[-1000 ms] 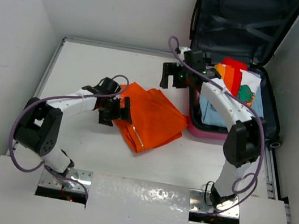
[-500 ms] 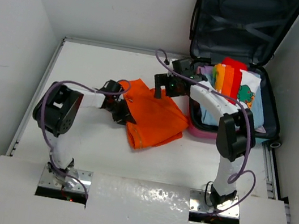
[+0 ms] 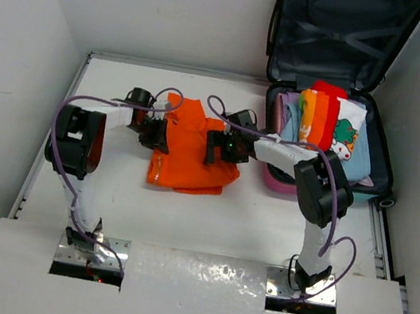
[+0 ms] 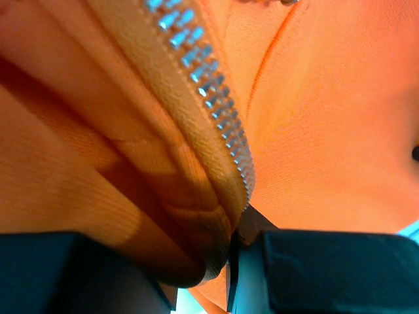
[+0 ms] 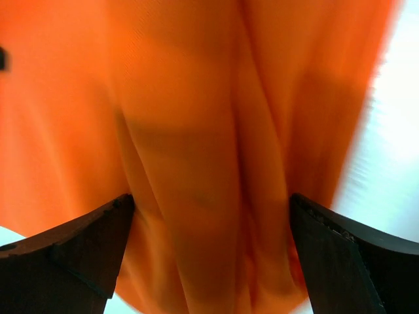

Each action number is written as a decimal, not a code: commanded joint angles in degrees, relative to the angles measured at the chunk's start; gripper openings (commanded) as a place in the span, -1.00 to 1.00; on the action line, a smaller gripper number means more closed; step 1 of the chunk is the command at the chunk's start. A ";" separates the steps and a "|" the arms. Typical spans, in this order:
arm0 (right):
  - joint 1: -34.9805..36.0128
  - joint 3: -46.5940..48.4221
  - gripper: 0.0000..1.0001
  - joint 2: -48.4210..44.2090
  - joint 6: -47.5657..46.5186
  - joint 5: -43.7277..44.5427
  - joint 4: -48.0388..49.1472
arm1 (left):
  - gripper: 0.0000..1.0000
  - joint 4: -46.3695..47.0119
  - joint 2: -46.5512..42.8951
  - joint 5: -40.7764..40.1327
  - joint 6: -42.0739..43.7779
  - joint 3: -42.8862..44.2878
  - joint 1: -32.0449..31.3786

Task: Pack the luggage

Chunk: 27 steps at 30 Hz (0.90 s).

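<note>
Pinching zip edge of orange zippered garment [image 3: 190, 154] with left gripper [image 3: 152, 133], frame centre-left, probably for lifting. Holding right gripper [image 3: 216, 146] spread astride garment's right edge, apparently ready to clamp. Note open luggage [image 3: 278, 183] at upper right, folded clothes [image 3: 329, 120] inside.

Top camera looks down; both wrist cameras closely face the orange garment [image 3: 191, 150].

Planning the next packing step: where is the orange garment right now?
In the top view the orange garment lies mid-table, left of the open luggage, between the left gripper on its left edge and the right gripper on its right.
</note>
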 commanded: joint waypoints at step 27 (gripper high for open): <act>-1.16 -11.71 0.98 4.16 25.01 2.64 31.18 | -1.00 3.82 2.09 -20.44 30.76 -4.40 1.39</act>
